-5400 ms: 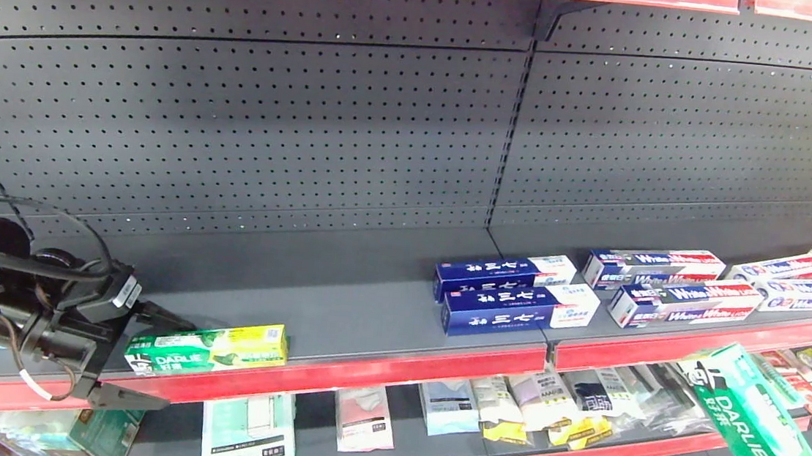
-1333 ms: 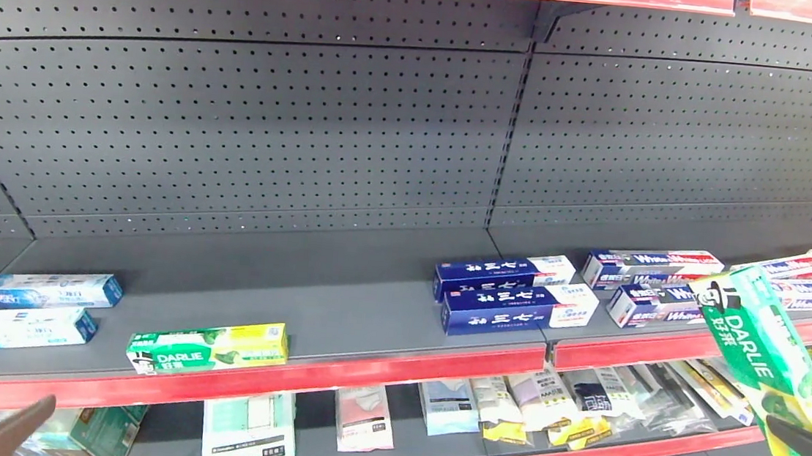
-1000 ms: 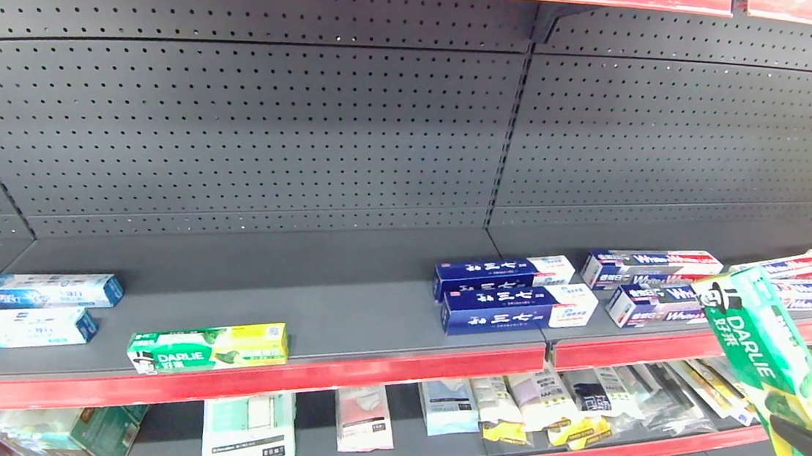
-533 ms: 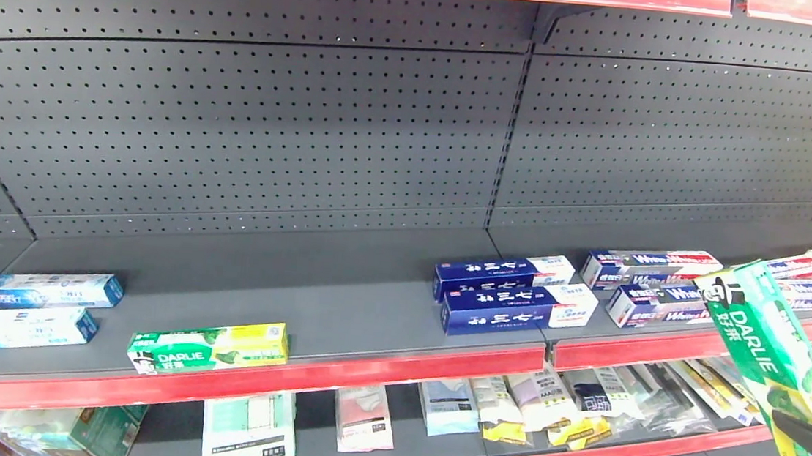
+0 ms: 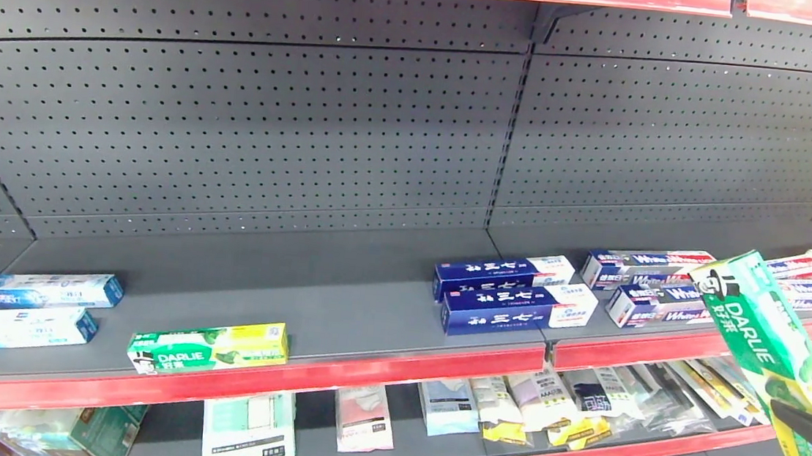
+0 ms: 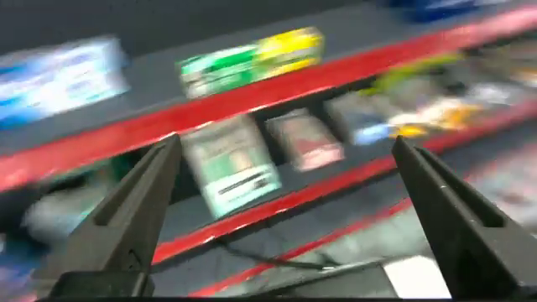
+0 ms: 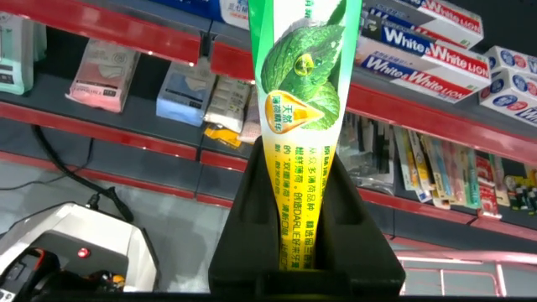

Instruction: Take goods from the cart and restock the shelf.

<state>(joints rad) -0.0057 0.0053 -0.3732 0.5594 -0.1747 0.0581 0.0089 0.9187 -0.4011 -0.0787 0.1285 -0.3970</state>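
While the right gripper pinches the green toothpaste box by its lower end, it leans up before the shelf. The left gripper hangs with jaws spread.

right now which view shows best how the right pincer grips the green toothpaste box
The right wrist view: both fingers of the right pincer clamp the green toothpaste box. The head view gives its tilted printed face and one finger. The left wrist view faces the shelf.
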